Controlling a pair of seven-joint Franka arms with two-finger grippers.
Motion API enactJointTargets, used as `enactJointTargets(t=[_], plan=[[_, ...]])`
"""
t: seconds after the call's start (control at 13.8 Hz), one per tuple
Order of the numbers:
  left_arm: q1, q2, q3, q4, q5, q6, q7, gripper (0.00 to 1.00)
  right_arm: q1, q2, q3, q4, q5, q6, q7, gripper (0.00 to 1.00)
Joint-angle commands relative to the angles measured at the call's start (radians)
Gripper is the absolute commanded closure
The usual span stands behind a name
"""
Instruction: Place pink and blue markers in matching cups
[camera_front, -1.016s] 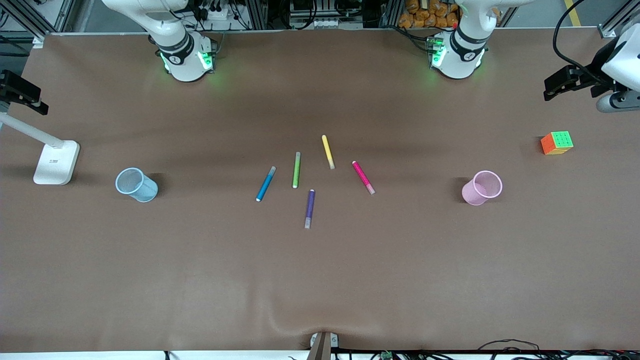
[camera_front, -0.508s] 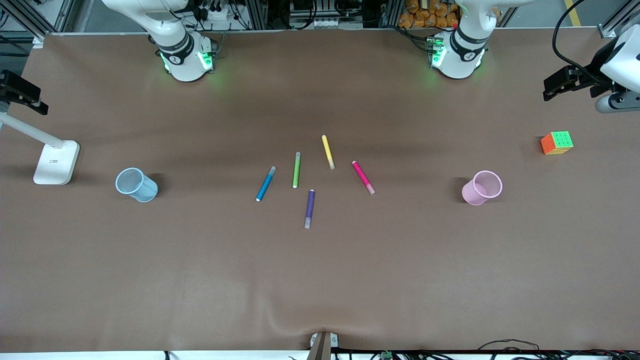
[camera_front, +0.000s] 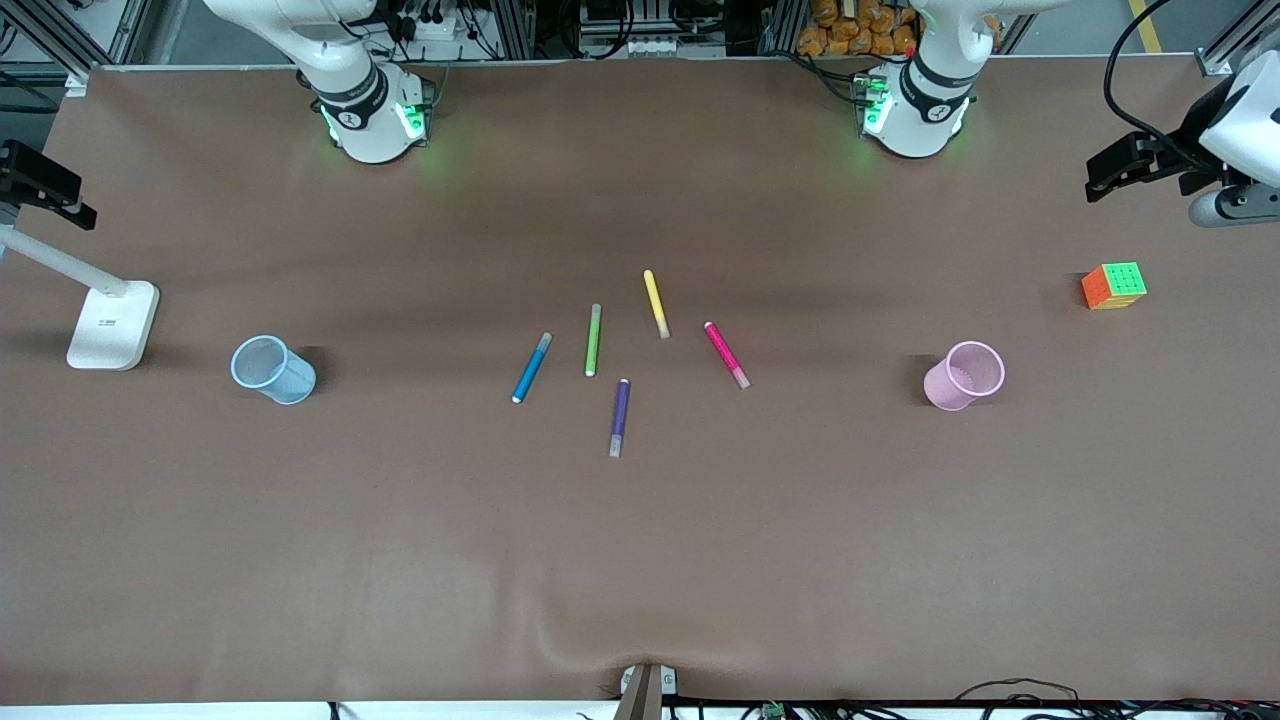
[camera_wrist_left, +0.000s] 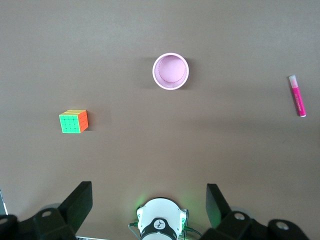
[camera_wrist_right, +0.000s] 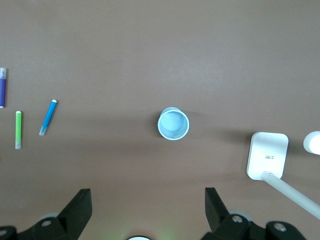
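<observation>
A: Since one second ago, has something moved?

B: On the table, nothing. Every marker and both cups lie just where they were, and both arms wait as before.

A: Then please go along the table, starting from the right arm's end.

B: First is a white lamp base (camera_front: 113, 325). Near it the blue cup (camera_front: 272, 369) stands upright with its mouth open upward. The right gripper (camera_wrist_right: 147, 195) hangs high over this end of the table, above the blue cup. Its fingers (camera_wrist_right: 80, 205) are spread wide and hold nothing.

A: And in the middle?

B: Five markers lie flat there, none touching another. The blue marker (camera_front: 531, 368) comes first, well apart from its cup. Just beside it is the green marker (camera_front: 593, 340). The purple marker (camera_front: 620, 417) is the one nearest to the front camera, and the yellow marker (camera_front: 655, 303) is the farthest. The pink marker (camera_front: 726, 355) lies last, toward the left arm's end.

A: And its cup?

B: The pink cup (camera_front: 963, 375) stands upright, well apart from the pink marker. Farther toward the left arm's end is a colour cube (camera_front: 1113, 286). The left gripper (camera_wrist_left: 148, 189) hangs high over this part, with its fingers (camera_wrist_left: 77, 202) also spread wide and free.
</observation>
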Motion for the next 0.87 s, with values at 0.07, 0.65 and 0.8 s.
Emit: enactJointTargets(t=[0.07, 0.65, 0.8], plan=[[-0.003, -0.016, -0.006, -0.009, 0.013, -0.007, 0.014, 0.0, -0.006, 0.0, 0.002, 0.006, -0.006, -0.009, -0.007, 0.0], [-0.015, 0.001, -0.042, -0.002, 0.006, 0.013, -0.007, 0.0, -0.006, 0.0, 0.001, 0.005, -0.006, -0.009, -0.007, 0.0], [-0.014, 0.015, -0.062, -0.004, 0.006, 0.025, -0.007, 0.0, -0.008, 0.0, 0.001, 0.005, -0.006, -0.011, -0.007, 0.0]])
